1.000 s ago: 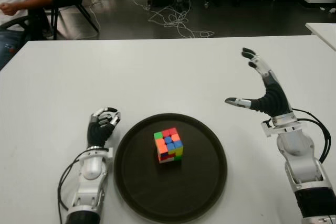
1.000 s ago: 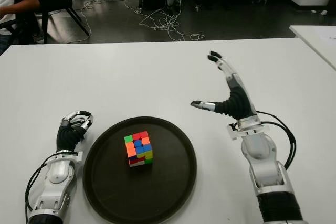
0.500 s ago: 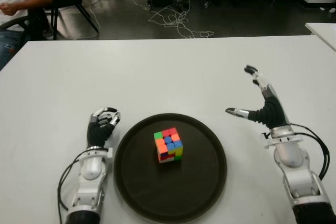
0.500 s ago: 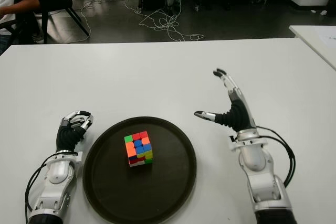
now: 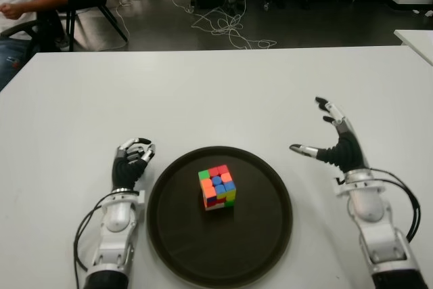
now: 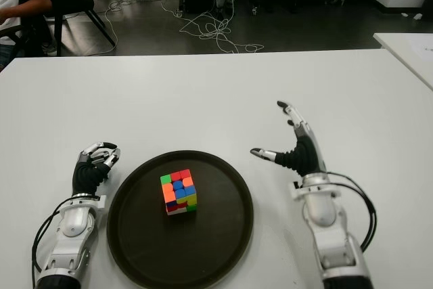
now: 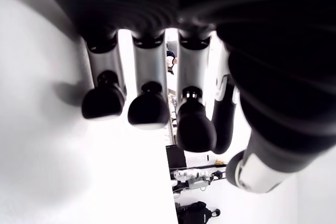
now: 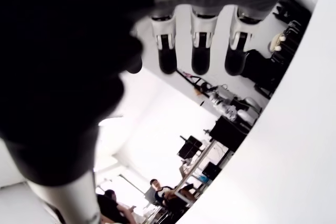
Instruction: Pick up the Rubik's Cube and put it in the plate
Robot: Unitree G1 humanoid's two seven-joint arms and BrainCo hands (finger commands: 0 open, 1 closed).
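Eye views: the Rubik's Cube (image 5: 217, 188) sat flat near the middle of the dark plate (image 5: 270, 235), apart from both my hands, so the placing looked done. My right hand (image 5: 336, 148) hovered right of the plate, fingers spread, holding nothing. My left hand (image 5: 132, 161) showed just left of the plate, fingers curled on nothing. Left wrist view: curled fingertips (image 7: 148, 109) above white table (image 7: 47, 182). Right wrist view: extended fingers (image 8: 201, 56), empty. I judged the cube light, rigid, slick-faced; best pinched across two opposite side faces.
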